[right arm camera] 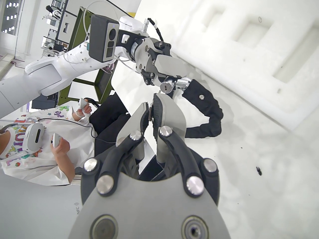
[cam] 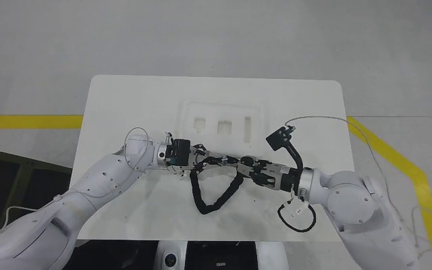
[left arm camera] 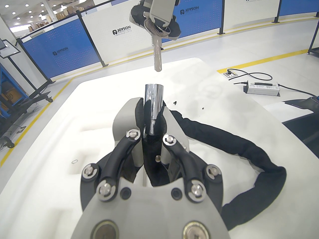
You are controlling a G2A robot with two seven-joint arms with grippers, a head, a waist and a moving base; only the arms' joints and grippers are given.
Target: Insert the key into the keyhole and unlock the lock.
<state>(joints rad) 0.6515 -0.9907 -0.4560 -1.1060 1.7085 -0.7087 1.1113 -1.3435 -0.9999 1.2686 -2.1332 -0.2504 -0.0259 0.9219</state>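
My left gripper is shut on the chrome lock cylinder, held above the white table. Its black fabric-sleeved chain hangs from the cylinder in a loop down onto the table. My right gripper is shut on the head of a silver key, whose blade points at the cylinder's end. The blade tip stands a short gap from the keyhole, roughly in line with it. In the top view the two grippers face each other over the table's middle, left and right.
A white foam tray with rectangular recesses lies on the table behind the grippers. Small dark specks dot the tabletop. A black cable loop hangs from the right arm near the table's front edge.
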